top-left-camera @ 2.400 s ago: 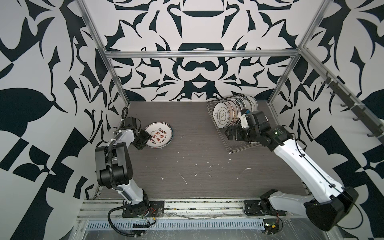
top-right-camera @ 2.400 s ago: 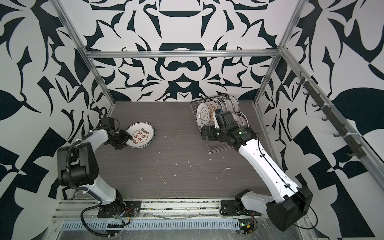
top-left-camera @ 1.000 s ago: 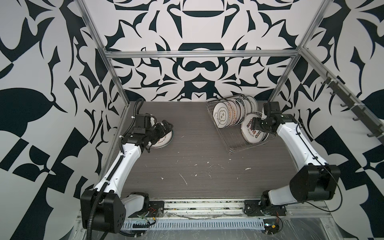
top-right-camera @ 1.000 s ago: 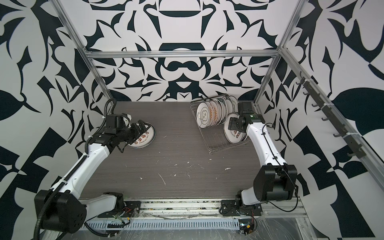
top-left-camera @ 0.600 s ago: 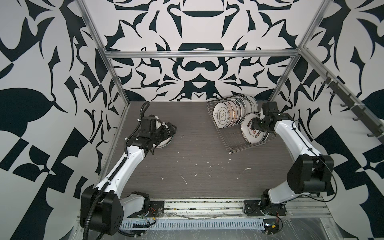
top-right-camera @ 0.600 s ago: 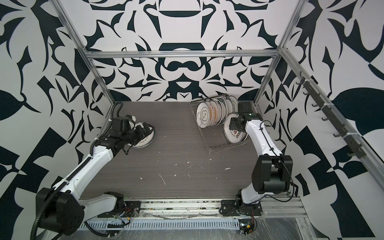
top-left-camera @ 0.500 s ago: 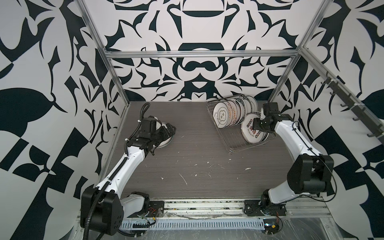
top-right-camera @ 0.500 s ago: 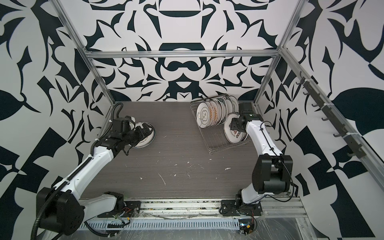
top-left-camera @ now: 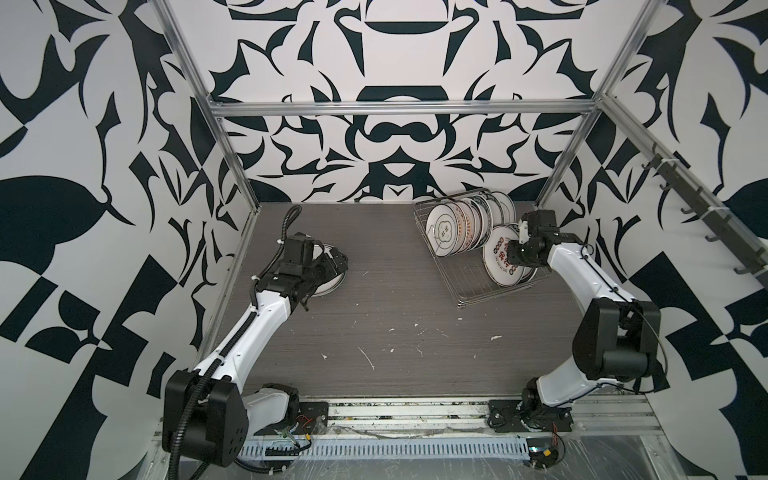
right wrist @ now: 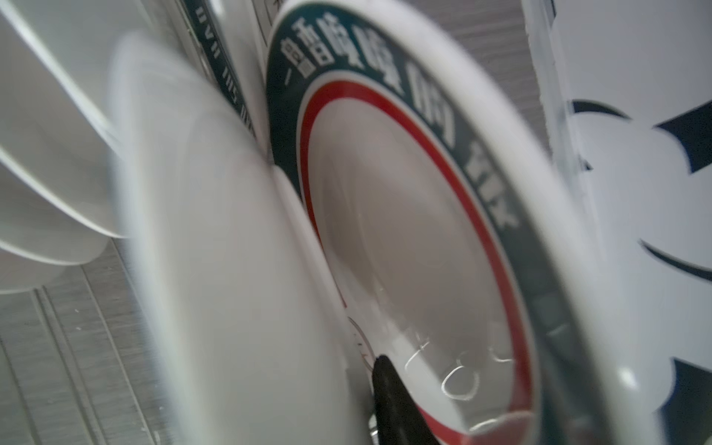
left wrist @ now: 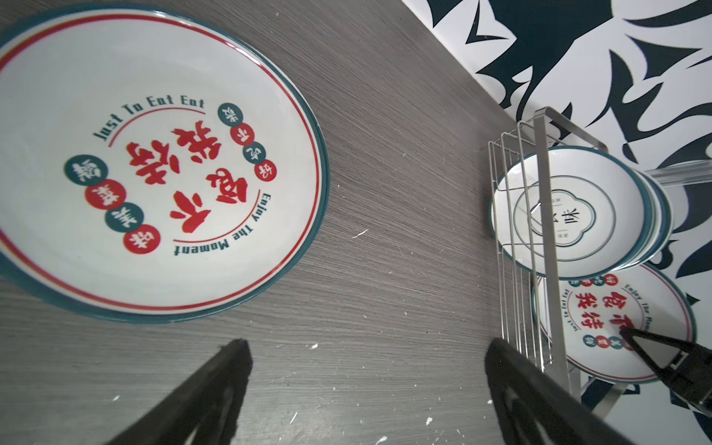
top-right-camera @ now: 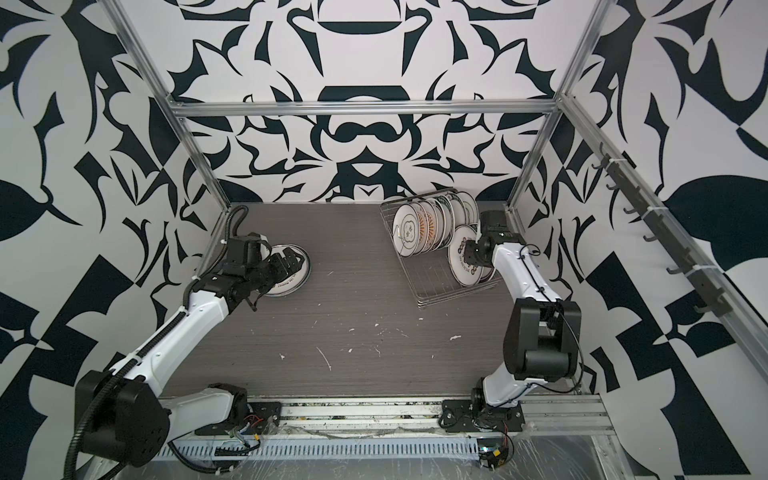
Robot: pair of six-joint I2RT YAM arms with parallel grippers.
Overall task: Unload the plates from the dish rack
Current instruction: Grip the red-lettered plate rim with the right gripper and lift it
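1. Dish rack (top-left-camera: 467,284): silver wire basket, sitting skewed at the back right of the grey wood-grain tabletop (top-left-camera: 395,316).
2. Small plates (top-left-camera: 473,224): standing on edge in a row along the rack's rear part. The cloud-emblem plate (top-left-camera: 444,229) is fronting the row.
3. Lettered plate (top-left-camera: 498,264): large, teal-rimmed, with red characters. It is leaning upright at the rack's right side, just beside the row. A teal-banded plate (right wrist: 424,212) is standing directly behind it.
4. Flat plate (left wrist: 154,162): reading "Just To Eat Eat" and "Enjoy The Moment". It is lying face up at the left of the tabletop, well apart from the rack.
5. Left gripper (top-left-camera: 337,264): hovering over the flat plate's edge with its jaws spread wide, gripping nothing.
6. Right gripper (top-left-camera: 515,252): straddling the lettered plate's upper rim. One finger (left wrist: 662,348) is lying across the plate's face, and the other finger (right wrist: 389,389) is sitting between its back and the teal-banded plate. Whether the jaws are clamping the rim cannot be told.
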